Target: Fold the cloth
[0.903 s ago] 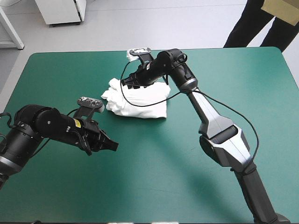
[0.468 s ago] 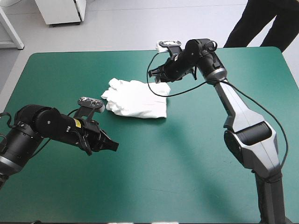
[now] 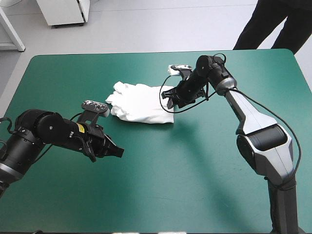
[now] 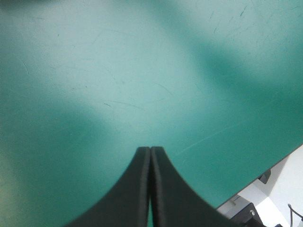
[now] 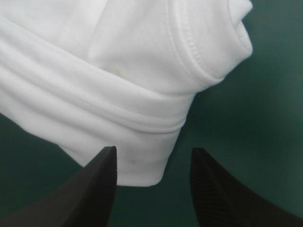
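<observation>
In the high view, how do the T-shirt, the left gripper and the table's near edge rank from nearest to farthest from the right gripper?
From the right gripper:
1. The T-shirt, right beside it, toward the table's left.
2. The left gripper, nearer the robot and to the left.
3. The table's near edge, farthest.

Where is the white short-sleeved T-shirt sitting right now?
In the high view the white T-shirt, a folded bundle, lies on the teal-green table cover, slightly left of centre toward the far edge. The open right gripper is at its right side.
</observation>
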### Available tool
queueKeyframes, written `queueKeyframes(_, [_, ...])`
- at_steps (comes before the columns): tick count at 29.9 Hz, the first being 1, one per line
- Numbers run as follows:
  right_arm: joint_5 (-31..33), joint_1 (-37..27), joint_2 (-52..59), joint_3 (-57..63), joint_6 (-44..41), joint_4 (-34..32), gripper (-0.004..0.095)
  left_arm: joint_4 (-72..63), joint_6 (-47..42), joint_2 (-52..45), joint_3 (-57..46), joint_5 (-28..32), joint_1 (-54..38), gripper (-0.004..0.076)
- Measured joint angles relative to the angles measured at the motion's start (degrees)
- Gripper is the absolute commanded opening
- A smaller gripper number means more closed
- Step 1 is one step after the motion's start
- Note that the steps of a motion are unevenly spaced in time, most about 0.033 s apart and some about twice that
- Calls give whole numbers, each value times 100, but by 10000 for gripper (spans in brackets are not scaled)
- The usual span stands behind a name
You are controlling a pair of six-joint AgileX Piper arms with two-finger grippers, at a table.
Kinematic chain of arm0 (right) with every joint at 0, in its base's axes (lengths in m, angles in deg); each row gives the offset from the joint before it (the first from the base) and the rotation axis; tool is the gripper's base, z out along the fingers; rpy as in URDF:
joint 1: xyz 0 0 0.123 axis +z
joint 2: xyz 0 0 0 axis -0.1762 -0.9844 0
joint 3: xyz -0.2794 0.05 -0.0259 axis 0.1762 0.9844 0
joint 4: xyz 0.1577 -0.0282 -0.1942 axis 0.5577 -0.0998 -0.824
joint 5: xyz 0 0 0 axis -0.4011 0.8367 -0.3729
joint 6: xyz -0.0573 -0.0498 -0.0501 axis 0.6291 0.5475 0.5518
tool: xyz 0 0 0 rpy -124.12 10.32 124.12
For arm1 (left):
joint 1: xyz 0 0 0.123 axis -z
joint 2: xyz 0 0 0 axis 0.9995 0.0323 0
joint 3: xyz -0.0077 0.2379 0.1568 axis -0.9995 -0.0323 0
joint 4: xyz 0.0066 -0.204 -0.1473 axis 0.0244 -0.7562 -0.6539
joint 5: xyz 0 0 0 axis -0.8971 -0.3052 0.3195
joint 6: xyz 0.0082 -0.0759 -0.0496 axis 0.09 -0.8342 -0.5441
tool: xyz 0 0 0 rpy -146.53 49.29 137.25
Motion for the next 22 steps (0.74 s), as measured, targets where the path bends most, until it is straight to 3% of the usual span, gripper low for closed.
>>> queueKeyframes(16, [-339, 6, -564, 10, 199, 324, 458, 0, 0, 0, 0, 70, 0, -22])
queueKeyframes(19, [-357, 18, -604, 4, 216, 377, 366, 0, 0, 0, 0, 70, 0, -22])
queueKeyframes(22, [-364, 18, -660, -11, 229, 468, 185, 0, 0, 0, 0, 76, 0, -22])
